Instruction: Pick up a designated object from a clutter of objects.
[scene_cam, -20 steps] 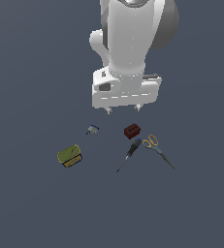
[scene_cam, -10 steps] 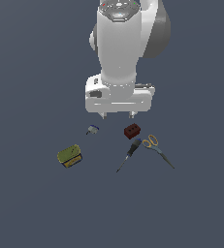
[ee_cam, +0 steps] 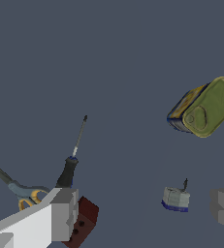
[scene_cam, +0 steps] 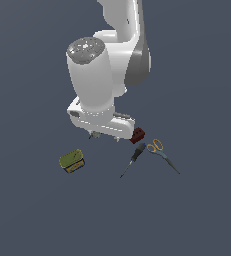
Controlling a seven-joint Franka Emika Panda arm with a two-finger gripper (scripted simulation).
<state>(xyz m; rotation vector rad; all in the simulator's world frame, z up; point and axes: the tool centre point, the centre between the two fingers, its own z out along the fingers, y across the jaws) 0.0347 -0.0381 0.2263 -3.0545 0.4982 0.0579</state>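
The tin can (scene_cam: 72, 161), olive-green on top with blue-and-yellow sides, lies apart from the other items at the exterior view's left. In the wrist view, the tin (ee_cam: 205, 106) lies beyond the fingers. My gripper (scene_cam: 105, 137) hangs above the surface between the tin and the dark red block (scene_cam: 137, 135). It is open and empty. In the wrist view, the gripper (ee_cam: 142, 213) shows two spread fingers (ee_cam: 60, 215). The tiny grey-blue piece (ee_cam: 175, 199) lies between them, near one finger. The red block (ee_cam: 84, 220) sits by the other finger.
A thin dark screwdriver (scene_cam: 132, 160) and yellow-handled scissors (scene_cam: 159, 150) lie at the exterior view's right of the gripper. Both also show in the wrist view, the screwdriver (ee_cam: 72, 160) and the scissors (ee_cam: 21, 193). The arm's bulk hides part of the surface behind the hand.
The arm has tilted and the hand has come lower and toward the exterior view's left, now covering the grey-blue piece in that view. The items have not moved.
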